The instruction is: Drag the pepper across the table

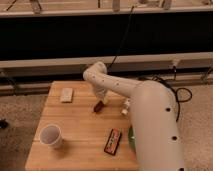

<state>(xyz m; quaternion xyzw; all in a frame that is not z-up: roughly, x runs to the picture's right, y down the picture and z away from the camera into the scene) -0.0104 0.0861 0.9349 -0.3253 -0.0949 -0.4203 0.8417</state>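
The pepper is a small dark red-brown oblong lying on the light wooden table, near its far middle. My gripper reaches down from the white arm and sits right at the pepper's upper right end, touching or nearly touching it. The arm's big white body covers the table's right side.
A white paper cup stands at the front left. A flat red-and-black packet lies at the front right. A pale sponge-like block lies at the far left. A small white object sits right of the gripper. A green bowl edge peeks beside the arm.
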